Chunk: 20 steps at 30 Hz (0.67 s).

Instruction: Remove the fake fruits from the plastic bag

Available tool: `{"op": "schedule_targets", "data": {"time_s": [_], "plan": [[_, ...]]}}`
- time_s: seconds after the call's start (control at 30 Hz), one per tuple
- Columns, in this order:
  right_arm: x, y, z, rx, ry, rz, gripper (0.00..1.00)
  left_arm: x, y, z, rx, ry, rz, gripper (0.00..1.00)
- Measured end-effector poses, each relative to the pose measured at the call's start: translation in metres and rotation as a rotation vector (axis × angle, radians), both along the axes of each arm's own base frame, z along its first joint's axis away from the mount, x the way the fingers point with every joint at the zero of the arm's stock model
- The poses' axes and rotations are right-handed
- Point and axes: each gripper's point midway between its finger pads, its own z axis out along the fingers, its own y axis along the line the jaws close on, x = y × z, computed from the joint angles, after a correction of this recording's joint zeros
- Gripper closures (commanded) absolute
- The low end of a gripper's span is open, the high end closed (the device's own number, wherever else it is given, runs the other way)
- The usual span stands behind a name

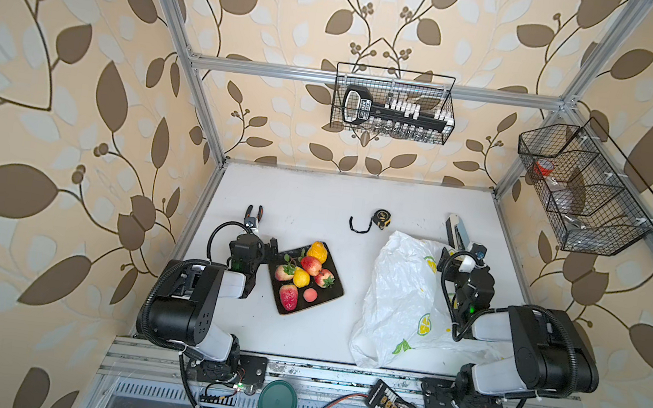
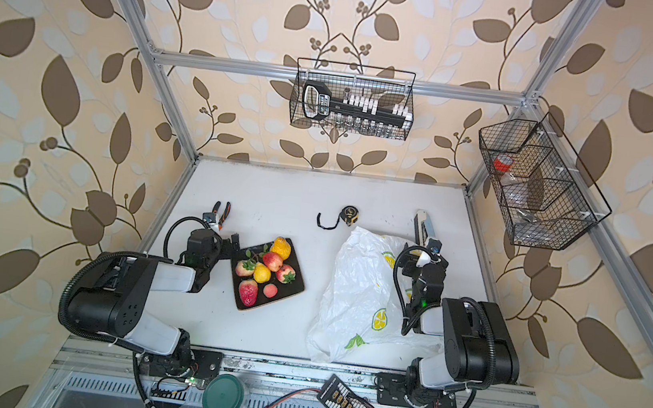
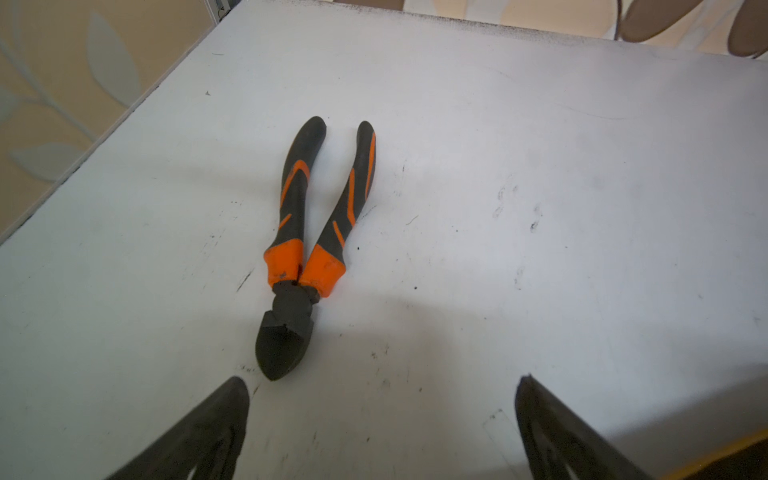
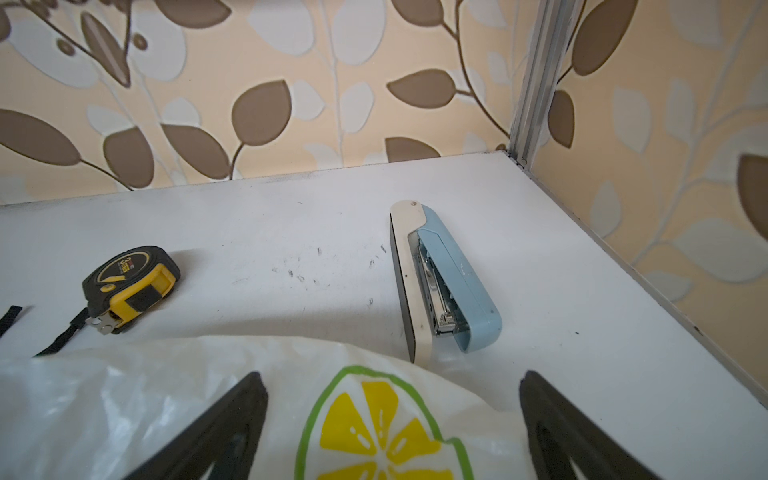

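Note:
Several fake fruits (image 1: 304, 278) (image 2: 265, 271), a strawberry, other red ones, yellow ones and a small pink peach, lie on a black tray (image 1: 324, 300) left of centre in both top views. The plastic bag (image 1: 398, 297) (image 2: 357, 288) (image 4: 124, 407) lies crumpled on the right, white with lemon prints; I cannot see inside it. My left gripper (image 1: 261, 236) (image 2: 223, 230) (image 3: 381, 380) stands open just off the tray's left corner, empty. My right gripper (image 1: 461, 252) (image 2: 422, 247) (image 4: 391, 376) is open over the bag's far right edge, holding nothing.
Orange-handled pliers (image 1: 253, 213) (image 3: 307, 232) lie just beyond the left gripper. A tape measure (image 1: 381, 219) (image 4: 129, 286) and a blue stapler (image 1: 458, 228) (image 4: 440, 282) lie behind the bag. Wire baskets (image 1: 394, 104) hang on the walls. A green lid (image 1: 277, 402) sits on the front rail.

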Motion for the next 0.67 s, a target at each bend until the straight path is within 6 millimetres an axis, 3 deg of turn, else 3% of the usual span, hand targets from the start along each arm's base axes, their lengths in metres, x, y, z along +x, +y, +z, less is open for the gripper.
{"op": "schedule_targets", "data": {"time_s": [0.47, 0.67], "plan": [[0.000, 0.000, 0.000, 0.000, 0.000, 0.000, 0.02, 0.001, -0.001, 0.000, 0.005, 0.001, -0.009, 0.01], [0.000, 0.000, 0.000, 0.000, 0.000, 0.000, 0.00, 0.012, -0.001, 0.005, 0.014, -0.008, -0.015, 0.01]]}}
